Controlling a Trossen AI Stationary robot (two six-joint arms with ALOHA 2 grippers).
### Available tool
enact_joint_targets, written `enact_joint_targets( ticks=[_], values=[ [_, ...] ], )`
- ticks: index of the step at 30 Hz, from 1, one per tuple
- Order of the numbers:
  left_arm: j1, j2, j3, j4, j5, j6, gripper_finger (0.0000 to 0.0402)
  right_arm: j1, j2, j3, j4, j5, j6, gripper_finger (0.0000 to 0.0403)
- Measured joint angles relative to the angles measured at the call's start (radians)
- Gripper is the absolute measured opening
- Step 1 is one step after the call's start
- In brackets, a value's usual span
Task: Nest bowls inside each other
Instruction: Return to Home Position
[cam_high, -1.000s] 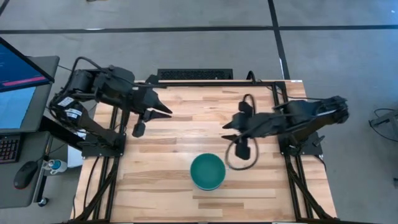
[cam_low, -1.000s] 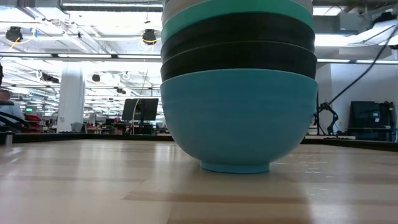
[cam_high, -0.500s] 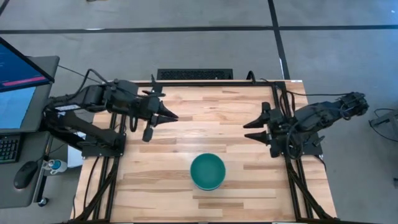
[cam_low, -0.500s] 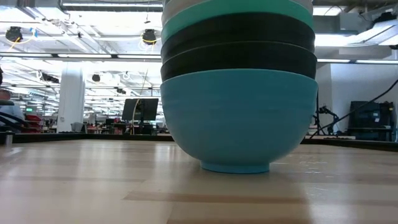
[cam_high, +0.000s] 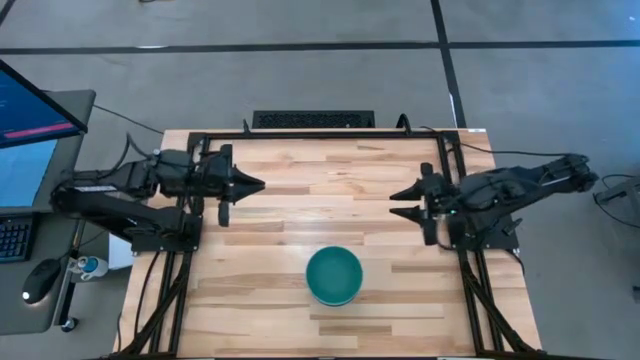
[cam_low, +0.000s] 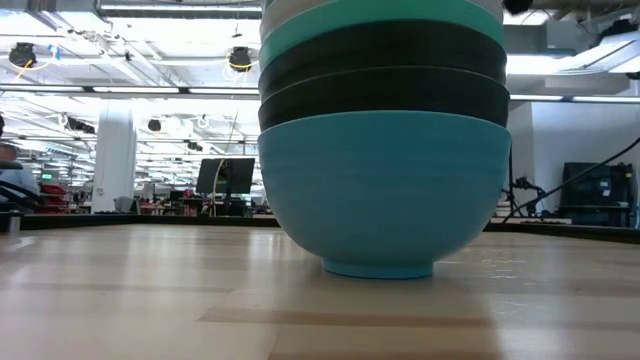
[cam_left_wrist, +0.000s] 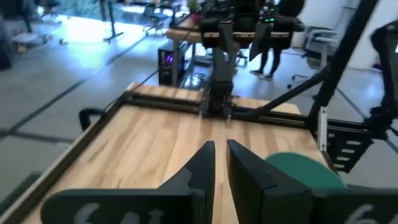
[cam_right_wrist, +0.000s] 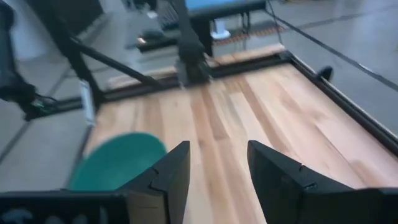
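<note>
The bowls stand nested in one stack (cam_high: 333, 276) on the table's near middle. From above only the teal green inside shows. In the low view the stack (cam_low: 385, 140) rests by the foot of a light blue bowl, with two black bowls, a teal one and a white rim above. My left gripper (cam_high: 258, 184) hovers near the table's left side, pointing right, fingers nearly together (cam_left_wrist: 221, 152). My right gripper (cam_high: 396, 203) hovers near the right side, pointing left, open (cam_right_wrist: 217, 152). Neither touches the stack.
A black frame (cam_high: 320, 133) runs along the table's far edge and both sides. Bare wood (cam_high: 320, 195) lies between the two grippers. A monitor, keyboard and mouse (cam_high: 40, 280) sit off the table's left. People and desks show in the room beyond.
Both arms have drawn back from the table's middle toward their own sides. The right gripper moved away from the stack toward the right edge and levelled out. The left gripper pulled back toward the left edge. The stack has stayed still.
</note>
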Motion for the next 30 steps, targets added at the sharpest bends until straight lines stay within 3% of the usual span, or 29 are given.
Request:
enact_joint_targets(
  ticks=[6,14,18,23,30],
  values=[
    [0.000,-0.115,-0.144,0.036,-0.016,-0.042,0.0031,-0.028,0.029,-0.076,0.045,0.002,-0.073,0.0182],
    [0.000,-0.289,-0.369,0.191,-0.037,-0.074,0.0031,-0.078,0.007,-0.225,0.346,-0.142,-0.111,0.0182],
    [0.000,-0.370,-0.468,0.278,-0.012,-0.119,0.0031,-0.097,-0.007,-0.306,0.437,-0.155,-0.110,0.0182],
    [0.000,-0.426,-0.531,0.290,0.055,-0.119,0.0031,-0.120,-0.005,-0.401,0.545,-0.171,-0.091,0.0182],
    [0.000,-0.444,-0.596,0.297,0.066,-0.078,0.0031,-0.159,-0.004,-0.520,0.710,-0.293,-0.119,0.0182]
  ],
)
